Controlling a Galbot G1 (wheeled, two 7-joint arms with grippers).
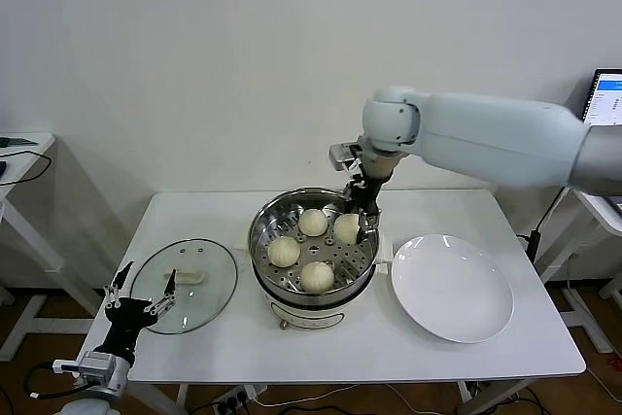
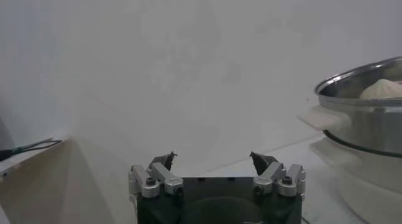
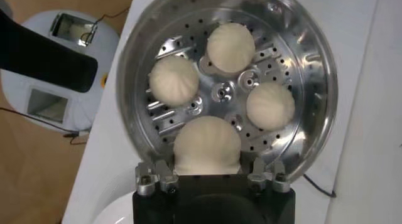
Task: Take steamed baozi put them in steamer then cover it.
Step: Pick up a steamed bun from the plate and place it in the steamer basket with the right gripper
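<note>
Down at the near-left corner of the table (image 1: 292,362), the left gripper (image 1: 144,291) hangs low and idle, well left of the steamer (image 1: 313,250), its fingers (image 2: 162,161) spread wide with nothing between them. Just beyond it lies the cover (image 1: 185,285), flat on the table to the steamer's left, glass up, white handle in the middle, close beside the steamer's base but apart from it.

On to the landmark itself: the steamer stands mid-table, shiny steel pot on a white base, perforated tray showing. Three steamed baozi (image 1: 284,252) sit on that tray, one toward the steamer's left side, one at its far side, and one at its near side, while the fourth is held above its right side. None of them touches another.

That right-hand bun is where the action is. The right gripper (image 1: 364,227) reaches down over the steamer's right rim, arm coming in from the far right, and its fingers straddle the bun from either side. The wrist view shows the bun filling the gap between the jaws, which hold it.

Right of the steamer, a white plate (image 1: 453,287) lies flat, near the base, bare.
</note>
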